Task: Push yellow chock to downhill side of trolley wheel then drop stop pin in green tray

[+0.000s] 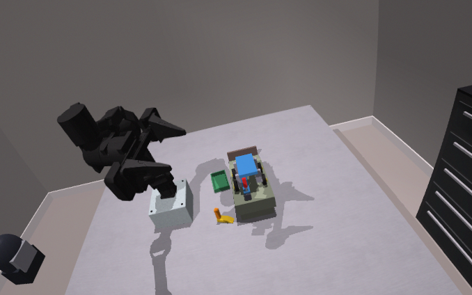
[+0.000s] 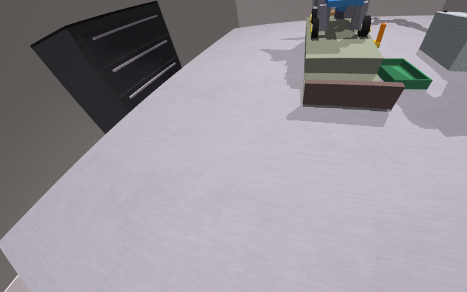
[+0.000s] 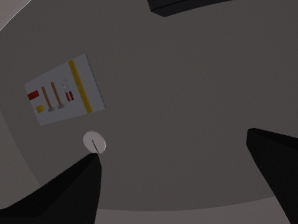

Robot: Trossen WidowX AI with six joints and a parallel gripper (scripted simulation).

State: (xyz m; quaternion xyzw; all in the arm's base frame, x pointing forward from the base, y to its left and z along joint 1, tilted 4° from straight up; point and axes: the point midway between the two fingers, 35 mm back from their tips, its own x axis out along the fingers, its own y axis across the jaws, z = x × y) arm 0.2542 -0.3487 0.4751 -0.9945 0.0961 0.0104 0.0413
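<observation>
The trolley (image 1: 246,165) (image 2: 345,3), blue-topped with black wheels, stands on the olive ramp (image 1: 255,210) (image 2: 344,65). The red-headed stop pin (image 1: 244,182) stands at its uphill end, nearer the top camera. The yellow chock (image 1: 225,219) (image 2: 377,44) with its upright orange handle (image 1: 217,213) (image 2: 381,32) is on the table beside the ramp's uphill end, apart from the wheels; its black base is not discernible. The green tray (image 1: 220,181) (image 2: 417,84) is beside the ramp and looks empty. My gripper (image 1: 177,150) (image 3: 176,150) is open and empty, raised well away from them all.
A brown end board (image 1: 242,153) (image 2: 351,95) crosses the ramp's downhill end. The pale arm base block (image 1: 171,212) (image 2: 444,40) stands on the table (image 1: 313,250) (image 2: 206,193) beyond the tray from the ramp. In the wrist view, a wall poster (image 3: 65,90) and a round white clock (image 3: 94,142) show.
</observation>
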